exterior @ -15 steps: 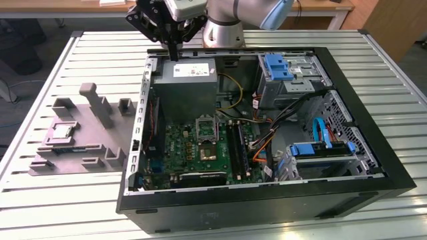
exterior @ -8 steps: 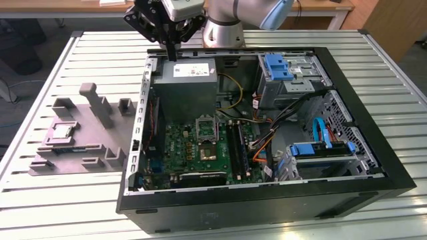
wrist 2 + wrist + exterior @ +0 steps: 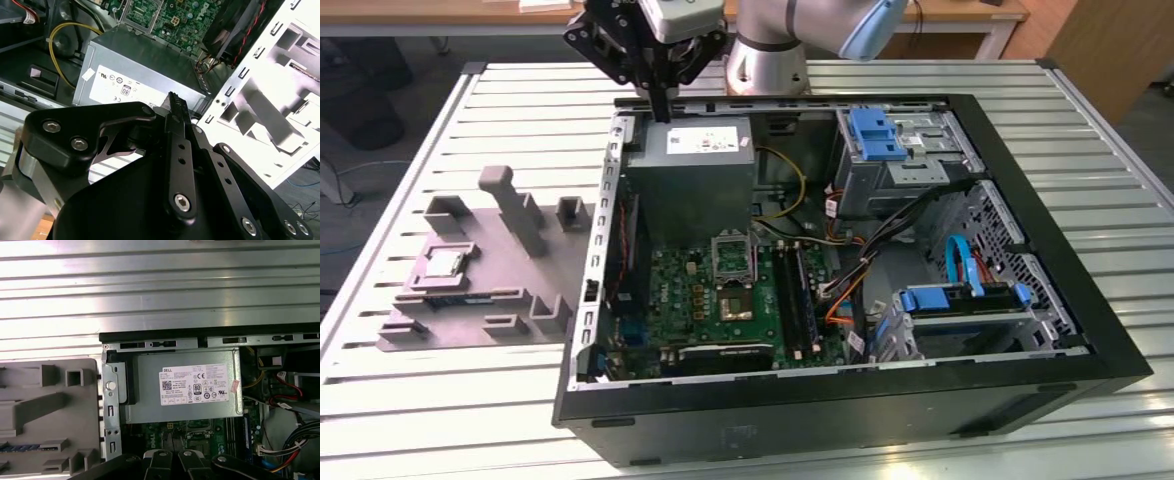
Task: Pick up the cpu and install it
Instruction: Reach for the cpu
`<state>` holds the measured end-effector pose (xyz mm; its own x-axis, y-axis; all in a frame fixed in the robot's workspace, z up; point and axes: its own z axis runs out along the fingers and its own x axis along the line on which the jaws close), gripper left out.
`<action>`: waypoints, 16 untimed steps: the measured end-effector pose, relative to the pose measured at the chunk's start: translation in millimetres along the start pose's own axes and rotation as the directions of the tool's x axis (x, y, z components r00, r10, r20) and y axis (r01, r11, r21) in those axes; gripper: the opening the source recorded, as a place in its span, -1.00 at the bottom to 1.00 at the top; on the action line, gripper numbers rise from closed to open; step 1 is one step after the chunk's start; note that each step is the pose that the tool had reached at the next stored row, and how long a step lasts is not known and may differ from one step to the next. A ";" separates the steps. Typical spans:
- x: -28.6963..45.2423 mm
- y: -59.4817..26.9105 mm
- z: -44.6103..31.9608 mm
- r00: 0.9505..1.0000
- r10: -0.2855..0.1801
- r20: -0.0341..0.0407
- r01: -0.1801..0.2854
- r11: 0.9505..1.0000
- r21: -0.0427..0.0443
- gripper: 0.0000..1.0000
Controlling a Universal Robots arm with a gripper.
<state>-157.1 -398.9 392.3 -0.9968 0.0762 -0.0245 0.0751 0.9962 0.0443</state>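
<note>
Over the rear wall of the open computer case [image 3: 1107,330], the arm [image 3: 781,40] is holding the gripper [image 3: 663,108] pointing straight down, just above the grey power supply box [image 3: 694,165]. I'm seeing its fingers [image 3: 175,115] pressed together with nothing between them; the first wrist view is looking down past them onto the box's label. Off toward the exterior view's left, the cpu [image 3: 444,262] is lying flat in its square pocket on the grey tray [image 3: 494,325]; the tray is resting on the slatted table [image 3: 454,410] just beside the case. Chip and gripper are sitting well apart.

I'm reading this as the very opening of the pick-up step. Nothing is grasped, and the socket [image 3: 735,302] on the green board [image 3: 700,290] is looking unfilled to me, though I'm not certain of that.

To my eye, the pick is calling for a shift across to the tray, fingers parting enough to straddle the chip, and a level, square descent; the tray's upright posts [image 3: 520,215] are standing near the pocket, so I'm counting on little room there.

As for pose, the wrist is sitting high at the far side of the table, with the tool near vertical.
</note>
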 end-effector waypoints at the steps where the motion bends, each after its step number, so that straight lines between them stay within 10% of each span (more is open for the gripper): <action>1: 0.4 0.0 0.0 1.000 0.000 0.000 0.000 1.000 0.000 -0.79; 16: 5.2 -0.4 0.1 1.000 0.000 0.000 0.000 1.000 0.000 -0.79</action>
<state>-162.3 -398.9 392.0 -0.9968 0.0762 -0.0245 0.0751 0.9962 0.0444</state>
